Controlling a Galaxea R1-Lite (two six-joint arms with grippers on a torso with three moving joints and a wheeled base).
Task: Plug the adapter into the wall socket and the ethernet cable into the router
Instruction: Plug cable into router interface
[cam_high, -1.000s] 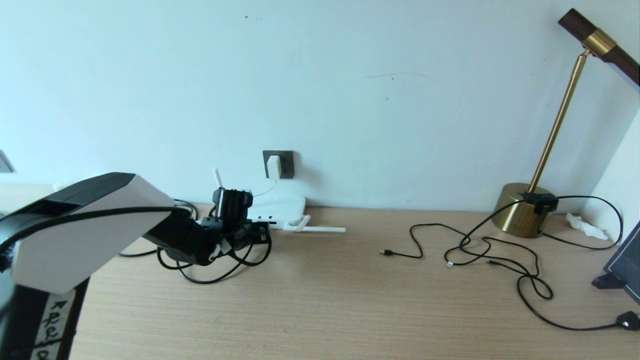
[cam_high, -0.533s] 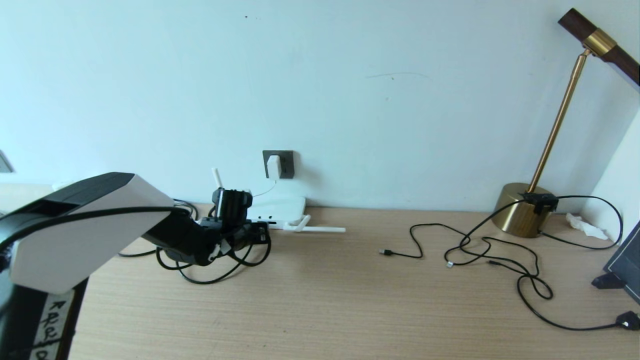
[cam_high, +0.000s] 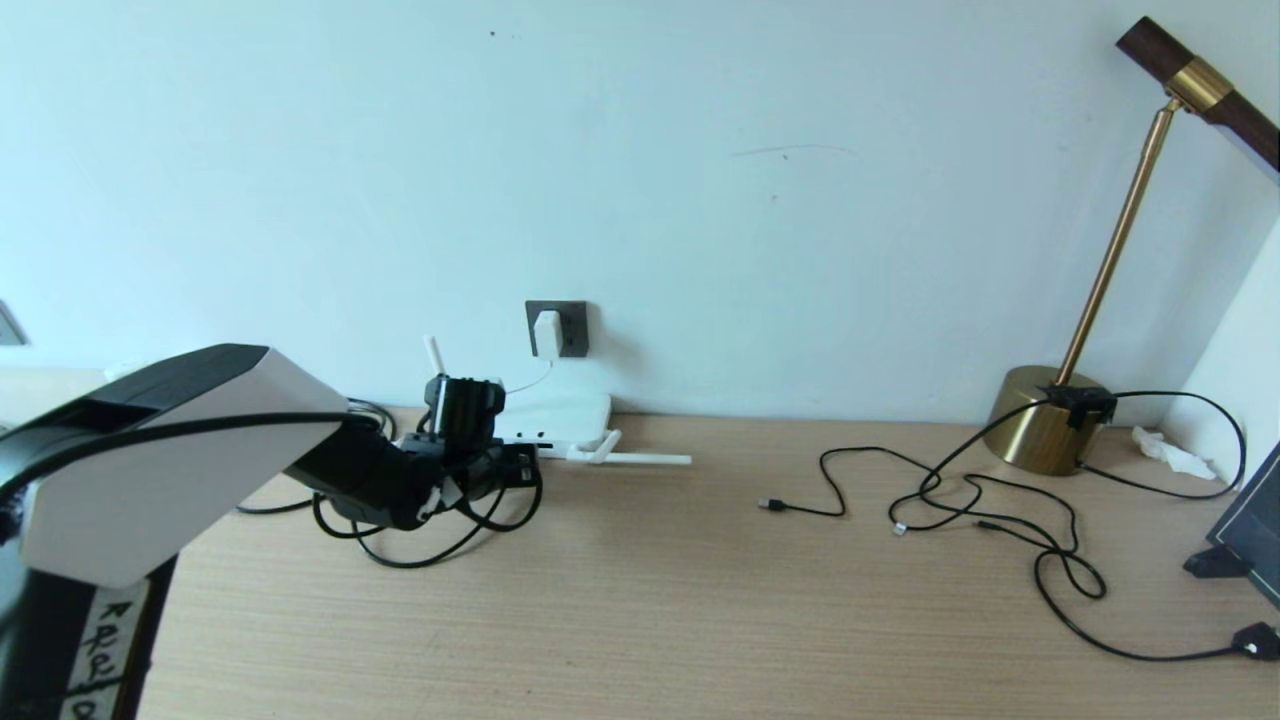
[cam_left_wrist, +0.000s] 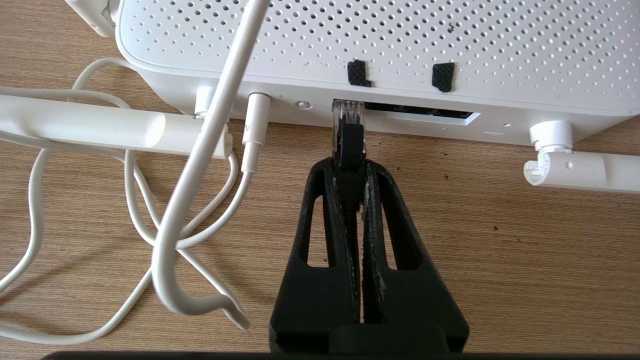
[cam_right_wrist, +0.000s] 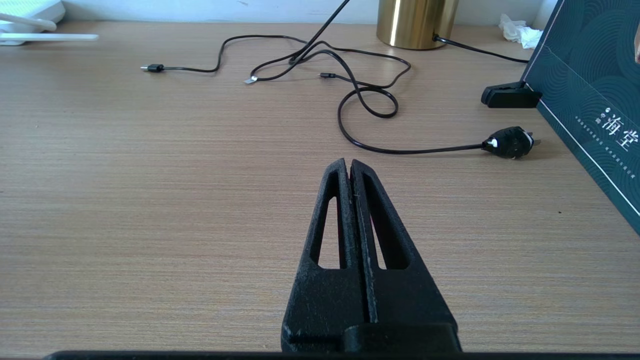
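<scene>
The white adapter (cam_high: 547, 333) sits in the dark-grey wall socket (cam_high: 570, 328), and its thin white cord (cam_left_wrist: 200, 165) runs down to the router. The flat white router (cam_high: 565, 412) (cam_left_wrist: 380, 45) lies on the desk against the wall. My left gripper (cam_high: 520, 465) (cam_left_wrist: 351, 167) is shut on the black plug of the ethernet cable (cam_left_wrist: 348, 130). The plug's clear tip is at the mouth of the end port on the router's front edge; how deep it sits I cannot tell. The black cable (cam_high: 440, 535) loops on the desk under the arm. My right gripper (cam_right_wrist: 349, 165) is shut and empty above bare desk.
Two white antennas (cam_left_wrist: 90, 130) (cam_left_wrist: 585, 170) lie flat in front of the router. Thin black cables (cam_high: 960, 500) sprawl at the right, near a brass lamp base (cam_high: 1040, 420). A black mains plug (cam_right_wrist: 510, 142) and a dark box (cam_right_wrist: 590, 100) are at the far right.
</scene>
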